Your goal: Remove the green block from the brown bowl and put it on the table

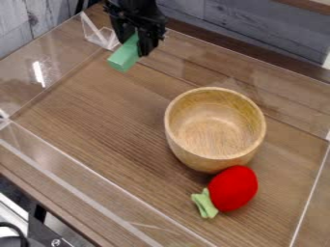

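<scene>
The green block hangs tilted over the far left part of the wooden table, well left of the brown bowl. My black gripper points down and is shut on the block's upper end. Whether the block's lower corner touches the table I cannot tell. Nothing lies inside the bowl, which stands right of centre.
A red plush strawberry with a green leaf lies just in front of the bowl. Clear plastic walls ring the table, with a clear bracket at the far left behind the gripper.
</scene>
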{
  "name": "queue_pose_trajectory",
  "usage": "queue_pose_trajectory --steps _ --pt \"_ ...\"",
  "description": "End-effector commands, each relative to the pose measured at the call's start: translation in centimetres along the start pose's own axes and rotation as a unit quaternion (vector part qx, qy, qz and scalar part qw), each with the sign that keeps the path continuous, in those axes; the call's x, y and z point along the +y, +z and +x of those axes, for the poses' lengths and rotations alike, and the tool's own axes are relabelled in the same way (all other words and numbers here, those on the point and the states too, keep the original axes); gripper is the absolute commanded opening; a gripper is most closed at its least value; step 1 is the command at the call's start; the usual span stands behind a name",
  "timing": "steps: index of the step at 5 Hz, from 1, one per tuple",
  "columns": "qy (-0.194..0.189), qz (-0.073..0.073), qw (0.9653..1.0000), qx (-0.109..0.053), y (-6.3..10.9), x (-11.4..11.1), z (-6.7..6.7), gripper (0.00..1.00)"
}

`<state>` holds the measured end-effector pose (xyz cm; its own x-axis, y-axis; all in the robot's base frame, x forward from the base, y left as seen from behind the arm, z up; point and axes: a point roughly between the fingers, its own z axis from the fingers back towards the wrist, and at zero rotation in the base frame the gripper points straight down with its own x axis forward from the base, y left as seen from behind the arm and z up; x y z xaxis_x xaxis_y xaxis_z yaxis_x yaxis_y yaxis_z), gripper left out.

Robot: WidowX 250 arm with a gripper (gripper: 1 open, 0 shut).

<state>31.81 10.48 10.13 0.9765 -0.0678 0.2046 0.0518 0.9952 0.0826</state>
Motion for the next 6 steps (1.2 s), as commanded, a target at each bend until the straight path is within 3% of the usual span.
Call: queue_pose_trajectory --steps 1,4,5,6 --pt "-0.022 0.013 0.9992 -0.032 0.3 1.2 2.0 0.00" --pt "-0.056 0.019 0.9976 -0.037 -1.5 2.1 4.1 0.00" --pt "-0.042 0.017 0.9985 -0.030 -0.5 2.0 1.4 0.00" --pt "-0.018 0.019 0.9994 -0.021 -0.6 2.3 -2.0 0.00"
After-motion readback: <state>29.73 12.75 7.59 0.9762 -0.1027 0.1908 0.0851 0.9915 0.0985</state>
